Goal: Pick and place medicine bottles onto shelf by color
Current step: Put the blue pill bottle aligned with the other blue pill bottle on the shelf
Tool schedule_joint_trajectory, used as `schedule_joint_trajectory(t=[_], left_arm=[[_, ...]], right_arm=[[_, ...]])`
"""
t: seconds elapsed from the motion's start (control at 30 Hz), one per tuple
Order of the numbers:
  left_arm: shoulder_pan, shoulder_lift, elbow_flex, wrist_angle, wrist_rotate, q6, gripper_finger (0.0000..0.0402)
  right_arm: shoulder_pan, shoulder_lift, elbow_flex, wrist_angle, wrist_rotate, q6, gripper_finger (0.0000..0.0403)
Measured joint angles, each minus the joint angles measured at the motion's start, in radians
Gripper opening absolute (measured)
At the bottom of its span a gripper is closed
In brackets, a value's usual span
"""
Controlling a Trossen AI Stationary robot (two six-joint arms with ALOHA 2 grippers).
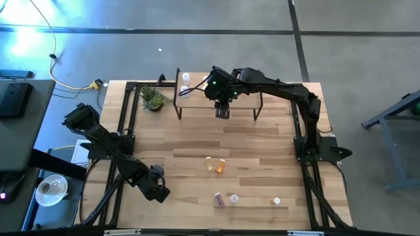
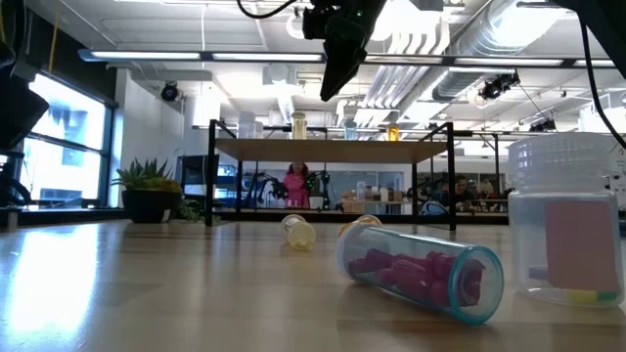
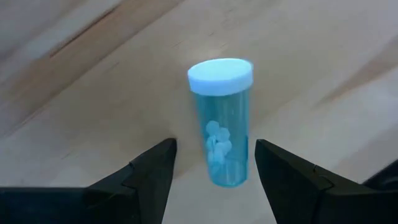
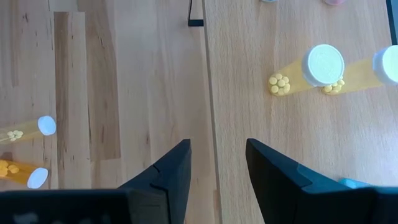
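A green-blue bottle [image 3: 221, 130] with a white cap stands upright on the table. My left gripper [image 3: 214, 149] is open, one finger on either side of the bottle and not touching it. In the high view this gripper [image 1: 157, 185] is near the table's front left and hides the bottle. My right gripper [image 1: 222, 111] is open and empty above the near edge of the shelf [image 1: 246, 98]. Two yellow bottles [image 4: 311, 68] stand on the shelf top below it. White bottles [image 1: 185, 82] stand at the shelf's left end.
A yellow bottle [image 1: 209, 162] and an orange bottle [image 1: 220, 166] lie mid-table. A purple bottle [image 1: 218, 200] lies near the front, with a clear bottle [image 1: 233, 198] and another [image 1: 277, 201] beside it. A potted plant [image 1: 153, 98] stands left of the shelf.
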Motion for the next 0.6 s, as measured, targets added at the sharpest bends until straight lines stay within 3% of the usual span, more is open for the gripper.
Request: schedule_joint_trajectory(t=[0.27, 0.6], left_arm=[[0.000, 0.013, 0.001, -0.030, 0.001, 0.057, 0.0193], [0.047, 0.014, -0.002, -0.051, 0.048, 0.217, 0.0097]], right_arm=[[0.000, 0.000, 0.000, -0.011, 0.000, 0.010, 0.0145], [0.000, -0.018, 0.000, -0.081, 0.000, 0.049, 0.0145]])
